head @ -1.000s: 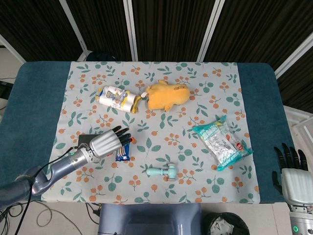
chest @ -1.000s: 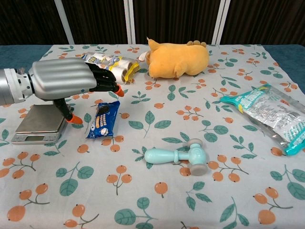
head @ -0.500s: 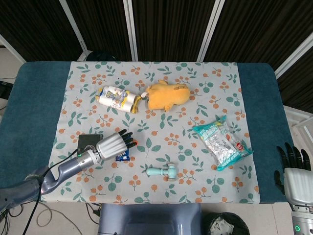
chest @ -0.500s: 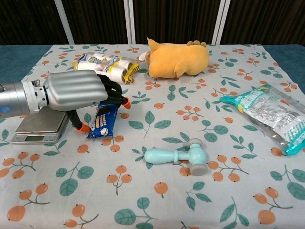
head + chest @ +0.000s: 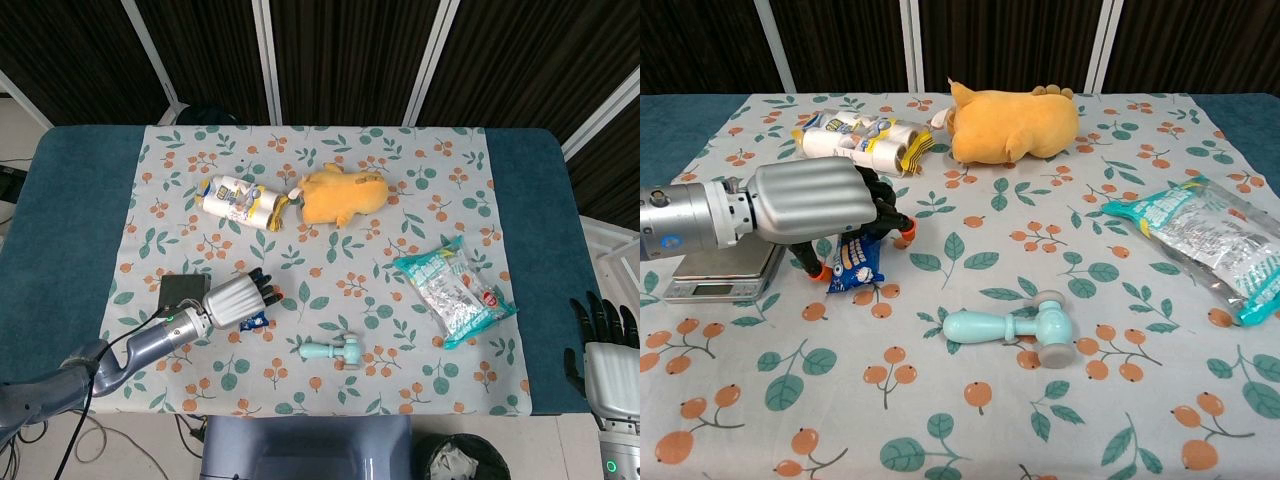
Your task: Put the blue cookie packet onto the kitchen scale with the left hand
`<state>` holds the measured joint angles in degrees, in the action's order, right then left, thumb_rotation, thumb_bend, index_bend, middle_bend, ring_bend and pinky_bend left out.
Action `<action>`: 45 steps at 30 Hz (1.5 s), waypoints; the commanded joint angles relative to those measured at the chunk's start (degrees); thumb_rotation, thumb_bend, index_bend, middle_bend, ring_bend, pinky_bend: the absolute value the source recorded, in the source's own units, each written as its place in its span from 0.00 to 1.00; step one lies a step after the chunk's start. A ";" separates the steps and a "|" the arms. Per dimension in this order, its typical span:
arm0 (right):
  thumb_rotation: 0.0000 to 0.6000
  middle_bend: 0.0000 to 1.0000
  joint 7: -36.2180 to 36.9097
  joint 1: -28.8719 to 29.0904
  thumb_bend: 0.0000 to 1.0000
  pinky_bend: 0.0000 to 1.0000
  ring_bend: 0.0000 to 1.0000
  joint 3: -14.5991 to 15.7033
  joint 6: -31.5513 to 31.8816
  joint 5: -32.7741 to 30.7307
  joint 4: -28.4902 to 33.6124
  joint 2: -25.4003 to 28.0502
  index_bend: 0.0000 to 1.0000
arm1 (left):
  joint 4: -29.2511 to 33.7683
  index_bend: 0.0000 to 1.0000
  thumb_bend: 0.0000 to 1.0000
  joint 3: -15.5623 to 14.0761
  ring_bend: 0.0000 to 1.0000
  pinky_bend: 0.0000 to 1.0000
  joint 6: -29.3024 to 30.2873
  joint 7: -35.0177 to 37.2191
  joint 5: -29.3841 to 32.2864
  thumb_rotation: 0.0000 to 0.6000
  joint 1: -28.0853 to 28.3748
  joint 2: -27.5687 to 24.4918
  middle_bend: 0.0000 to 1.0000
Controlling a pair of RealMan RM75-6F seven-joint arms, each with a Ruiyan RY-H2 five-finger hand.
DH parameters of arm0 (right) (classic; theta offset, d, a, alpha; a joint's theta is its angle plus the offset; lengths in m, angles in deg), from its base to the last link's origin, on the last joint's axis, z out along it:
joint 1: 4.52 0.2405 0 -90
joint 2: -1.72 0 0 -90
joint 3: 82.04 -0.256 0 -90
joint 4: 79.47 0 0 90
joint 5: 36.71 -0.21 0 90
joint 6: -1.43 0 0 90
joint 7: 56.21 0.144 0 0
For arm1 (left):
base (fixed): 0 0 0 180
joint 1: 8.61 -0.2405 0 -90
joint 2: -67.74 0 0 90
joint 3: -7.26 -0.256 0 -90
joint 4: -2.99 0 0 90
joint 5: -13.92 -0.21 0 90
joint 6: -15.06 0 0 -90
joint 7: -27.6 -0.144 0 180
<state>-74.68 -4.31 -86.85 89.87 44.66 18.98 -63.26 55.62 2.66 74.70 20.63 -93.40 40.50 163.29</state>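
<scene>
- Since the earlier frames, left hand (image 5: 815, 203) has dropped from above the blue cookie packet (image 5: 854, 262) down onto it; the packet, fully exposed before, is now mostly covered.
- Fingers (image 5: 888, 212) of the left hand are curled over the packet's far end, thumb tip down at its left edge; whether they actually grip it cannot be told.
- Packet lies on the worktop (image 5: 970, 420), just right of the kitchen scale (image 5: 710, 272), not on it. In the head view only its near right corner (image 5: 254, 321) shows past the left hand (image 5: 238, 299).
- Scale (image 5: 182, 290) sits at the left hand's wrist side, its platform bare.
- Right hand (image 5: 603, 350) is at the near right corner of the head view, off the cloth, fingers extended and apart, holding nothing.
- Elsewhere on the worktop: teal toy hammer (image 5: 1015, 328) near centre, orange plush toy (image 5: 1012, 124) far centre, white and yellow packet (image 5: 858, 140) to its left, clear snack bag (image 5: 1205, 240) at right.
</scene>
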 commanded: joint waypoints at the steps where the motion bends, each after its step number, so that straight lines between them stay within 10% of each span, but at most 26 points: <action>1: 1.00 0.03 0.05 0.05 0.58 0.00 0.01 -0.02 -0.08 -0.06 0.00 0.04 0.10 | -0.13 0.32 0.13 -0.17 0.32 0.36 -0.06 -0.89 0.40 1.00 -0.01 0.10 0.49; 13: 1.00 0.03 0.36 0.07 0.58 0.00 0.01 -0.05 -0.15 -0.29 0.04 0.21 0.10 | 2.56 0.36 0.20 0.89 0.34 0.38 1.07 -3.32 2.26 1.00 0.39 -1.65 0.50; 19: 1.00 0.03 0.57 0.00 0.58 0.00 0.01 -0.02 -0.01 -0.21 0.16 0.39 0.10 | 15.02 0.37 0.21 4.45 0.34 0.38 -3.98 -11.55 9.05 1.00 0.16 -9.43 0.49; 32: 1.00 0.03 1.66 -0.24 0.58 0.00 0.01 0.16 0.33 0.30 0.90 1.09 0.10 | 49.81 0.38 0.21 9.78 0.34 0.41 -3.42 -38.89 43.77 1.00 -8.62 -28.07 0.51; 45: 1.00 0.03 2.65 -0.60 0.58 0.00 0.01 0.19 1.07 0.88 1.35 1.87 0.10 | 51.78 0.38 0.21 8.41 0.34 0.41 -0.40 -47.87 65.01 1.00 -6.81 -28.40 0.50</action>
<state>-72.03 -4.90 -86.65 90.93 45.54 20.33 -61.39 108.93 11.31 74.19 -27.93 -30.12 33.25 133.73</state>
